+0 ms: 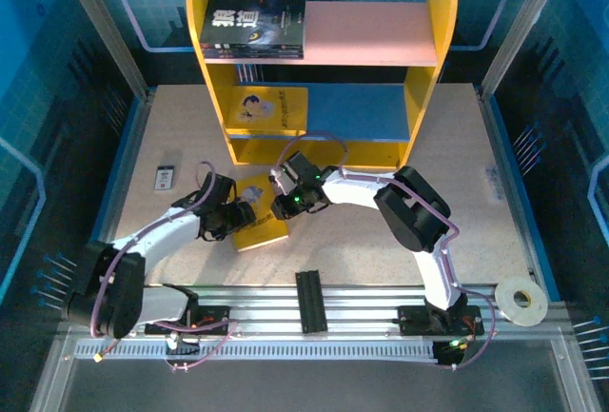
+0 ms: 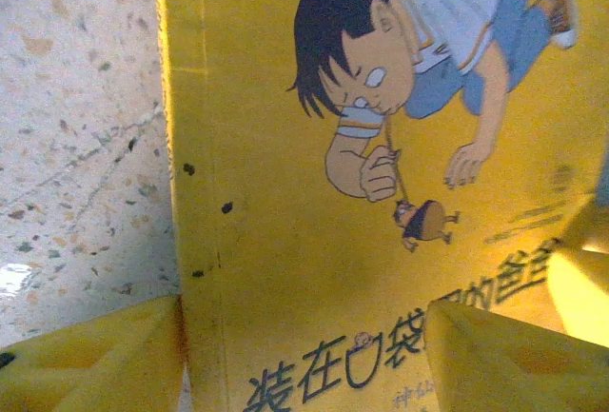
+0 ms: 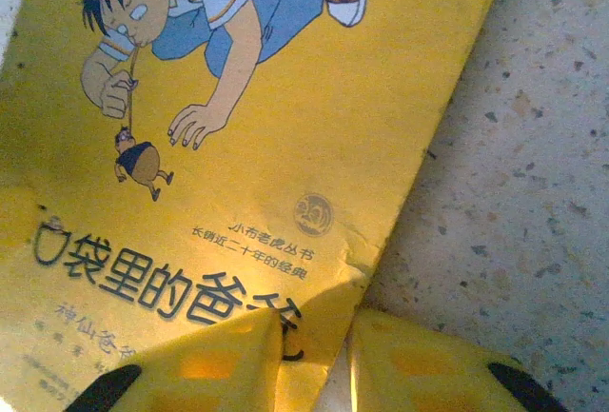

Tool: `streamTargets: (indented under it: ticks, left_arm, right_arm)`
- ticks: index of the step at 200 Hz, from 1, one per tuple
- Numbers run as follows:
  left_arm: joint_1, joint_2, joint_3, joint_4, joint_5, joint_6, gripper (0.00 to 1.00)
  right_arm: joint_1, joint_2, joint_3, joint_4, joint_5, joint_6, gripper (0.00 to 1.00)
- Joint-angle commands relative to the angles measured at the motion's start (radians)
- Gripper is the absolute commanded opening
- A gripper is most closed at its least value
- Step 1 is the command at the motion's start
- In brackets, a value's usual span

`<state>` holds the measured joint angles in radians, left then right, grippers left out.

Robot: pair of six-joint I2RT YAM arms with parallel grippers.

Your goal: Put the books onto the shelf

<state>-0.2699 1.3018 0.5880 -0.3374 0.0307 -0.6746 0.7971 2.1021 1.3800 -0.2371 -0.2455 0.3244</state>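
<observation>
**Both grippers down on one yellow book in front of the shelf**

In front of the shelf (image 1: 442,12), flat on the speckled table (image 1: 381,241): a yellow book (image 1: 262,231) (image 2: 285,193) (image 3: 285,146), cartoon boy face up. At its left edge, the left gripper (image 1: 238,214) (image 2: 304,309), spread wide, one finger over the cover, the other over bare table, clasping nothing. At its right edge, the right gripper (image 1: 284,205) (image 3: 319,326), parted only narrowly, with the book's edge running into the gap; cannot tell whether pinched. Farther back, on the shelf's blue lower board (image 1: 362,112), a second yellow book (image 1: 266,110) at the left end. Above it, on the pink upper board (image 1: 371,36), a stack of dark books (image 1: 255,27).
</observation>
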Motion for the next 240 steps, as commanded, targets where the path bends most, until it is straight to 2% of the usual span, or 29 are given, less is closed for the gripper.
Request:
streamTargets:
  ticks: [1,67,142,178,214,240]
  left_arm:
    - [-0.017,-0.001,0.037,0.239,0.219,-0.011,0.65]
    - [-0.001,-0.084,-0.024,0.390,0.333,-0.055,0.66]
    - [0.032,-0.148,-0.053,0.428,0.382,-0.088,0.66]
    - [0.034,-0.138,-0.033,0.362,0.352,-0.061,0.65]
    - [0.034,-0.154,0.005,0.215,0.256,0.001,0.61]
    - [0.034,-0.165,0.028,0.139,0.207,0.038,0.50]
  right_arm:
    - [0.026,0.067,-0.048,-0.025,-0.010,0.001,0.27]
    - [0.009,0.059,-0.085,0.016,-0.064,0.016,0.27]
    - [0.001,0.058,-0.094,0.028,-0.090,0.015,0.27]
    - [-0.001,0.053,-0.097,0.030,-0.090,0.013,0.28]
    - [-0.016,0.038,-0.107,0.035,-0.089,0.010,0.31]
    - [-0.023,0.030,-0.106,0.032,-0.090,0.005,0.36]
